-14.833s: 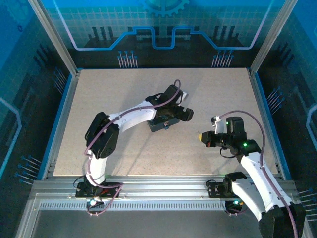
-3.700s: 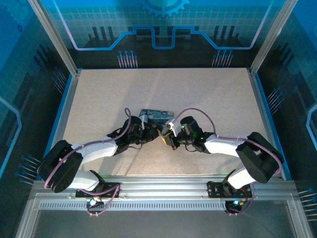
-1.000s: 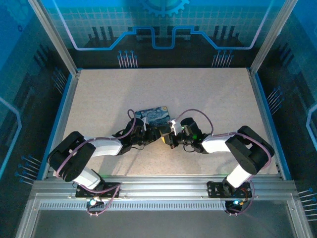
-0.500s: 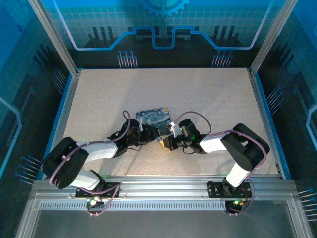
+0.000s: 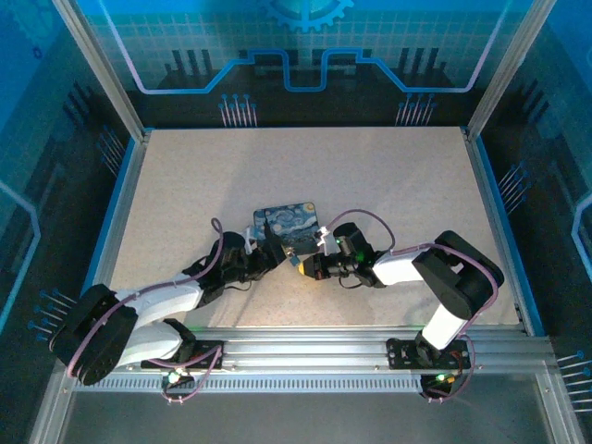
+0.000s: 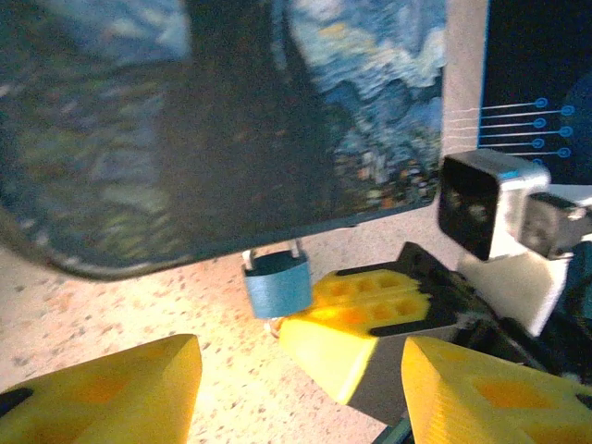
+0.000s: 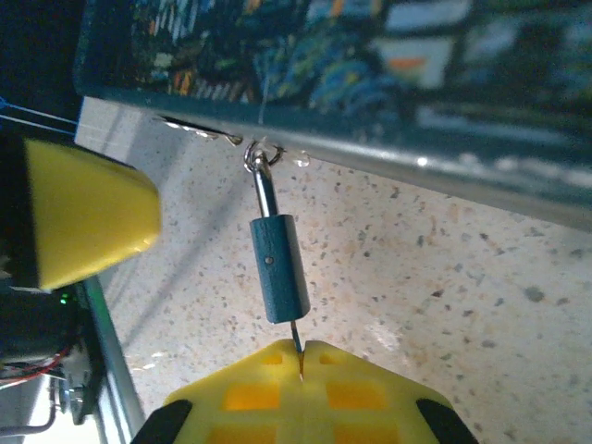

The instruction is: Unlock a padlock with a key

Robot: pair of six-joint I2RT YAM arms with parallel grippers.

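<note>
Top view: I read the left gripper at the near-left corner of the painted box. The right gripper sits just beside it, nose to nose, low over the table. The task's small parts cannot be resolved here.

Left wrist view: the left gripper's yellow fingers stand well apart and hold nothing. The padlock hangs from the box's near edge, ahead of the gap between them. One yellow finger of the right gripper lies just at the padlock's lower end.

Right wrist view: the right gripper's fingers are pressed together on the key, a thin dark sliver running from their seam to the padlock's lower end. I cannot tell how deep it sits. The shackle passes through a loop on the box edge.

Hazards, as I judge them:
1. The padlock is unrestrained and looks free to swing, so a wrist turn may rotate the whole body instead of the cylinder.
2. Any offset between the wrist axis and the keyway would bend the thin key or lever it out of the pinch.
3. Nothing clamps the box, so a side load may slide it
</note>
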